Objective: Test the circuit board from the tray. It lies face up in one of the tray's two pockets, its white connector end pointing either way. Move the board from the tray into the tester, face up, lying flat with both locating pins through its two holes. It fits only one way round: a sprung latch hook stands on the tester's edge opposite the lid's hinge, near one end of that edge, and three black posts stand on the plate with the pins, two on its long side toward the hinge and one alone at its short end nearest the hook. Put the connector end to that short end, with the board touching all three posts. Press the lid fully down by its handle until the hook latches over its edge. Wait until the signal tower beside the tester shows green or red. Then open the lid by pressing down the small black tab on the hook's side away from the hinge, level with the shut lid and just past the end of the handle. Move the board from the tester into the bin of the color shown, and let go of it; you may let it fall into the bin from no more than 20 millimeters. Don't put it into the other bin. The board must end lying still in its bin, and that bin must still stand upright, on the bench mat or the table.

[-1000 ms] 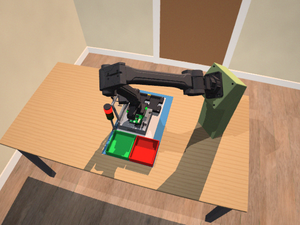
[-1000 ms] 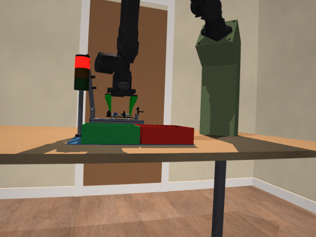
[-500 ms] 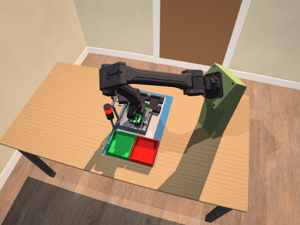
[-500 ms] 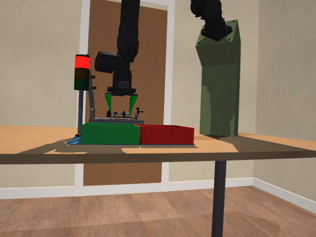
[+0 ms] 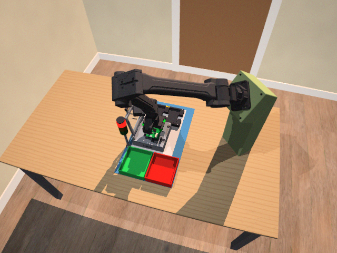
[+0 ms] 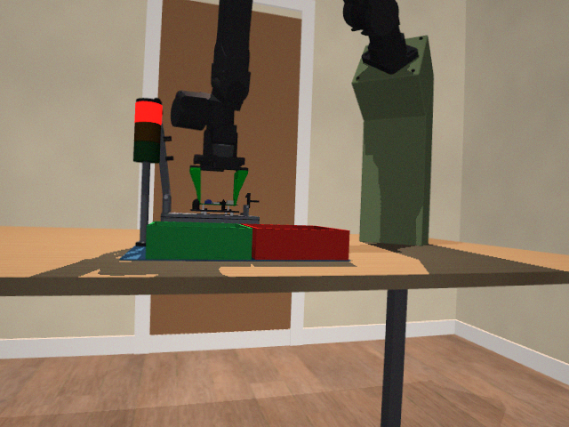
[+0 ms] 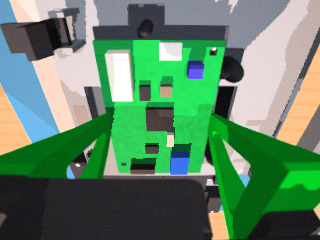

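The green circuit board [image 7: 161,110] fills the wrist view, face up, its white connector [image 7: 119,75] at the far left. My gripper [image 7: 159,120] has its green fingers on the board's two long edges and is shut on it. In the side view the board [image 6: 217,205] hangs a little above the tester's plate [image 6: 209,215]. The tester has its lid [image 6: 164,172] standing open. The signal tower [image 6: 148,129] beside it shows red at the top. It also shows in the overhead view [image 5: 122,125]. A black post [image 7: 146,27] shows just past the board's far end.
The green bin [image 5: 136,162] and the red bin [image 5: 162,168] stand side by side in front of the tester on the blue mat. The tray [image 5: 172,112] lies behind the tester. The arm's green base [image 5: 246,111] stands at the right.
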`<state>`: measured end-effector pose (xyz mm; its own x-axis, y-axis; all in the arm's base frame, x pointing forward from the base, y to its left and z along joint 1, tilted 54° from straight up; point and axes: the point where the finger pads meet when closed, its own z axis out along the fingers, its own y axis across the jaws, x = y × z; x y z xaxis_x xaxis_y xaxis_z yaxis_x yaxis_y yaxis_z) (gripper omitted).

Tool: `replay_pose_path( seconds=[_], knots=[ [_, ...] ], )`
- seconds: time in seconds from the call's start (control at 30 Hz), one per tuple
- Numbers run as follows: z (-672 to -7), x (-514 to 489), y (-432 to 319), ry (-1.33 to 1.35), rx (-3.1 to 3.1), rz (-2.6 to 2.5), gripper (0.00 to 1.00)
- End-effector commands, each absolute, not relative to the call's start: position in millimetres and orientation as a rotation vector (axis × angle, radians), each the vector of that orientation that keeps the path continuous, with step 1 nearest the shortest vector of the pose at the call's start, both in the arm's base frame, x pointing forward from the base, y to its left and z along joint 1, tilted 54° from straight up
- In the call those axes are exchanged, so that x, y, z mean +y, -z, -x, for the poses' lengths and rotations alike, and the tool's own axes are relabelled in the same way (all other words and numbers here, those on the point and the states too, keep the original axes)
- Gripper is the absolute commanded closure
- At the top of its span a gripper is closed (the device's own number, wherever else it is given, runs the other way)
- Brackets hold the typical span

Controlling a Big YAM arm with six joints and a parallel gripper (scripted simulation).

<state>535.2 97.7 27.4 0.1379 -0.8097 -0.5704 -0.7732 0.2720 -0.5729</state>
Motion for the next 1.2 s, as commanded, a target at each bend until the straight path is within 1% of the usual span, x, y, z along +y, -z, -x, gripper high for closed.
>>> replay_pose_path(
  seconds=[0.0, 1.17],
  knots=[
    [-532.0, 93.6, -37.1, 0.059, 1.613, 1.487, 0.28],
    [-528.2, 87.5, -42.2, 0.063, 1.614, 1.484, 0.28]
  ],
)
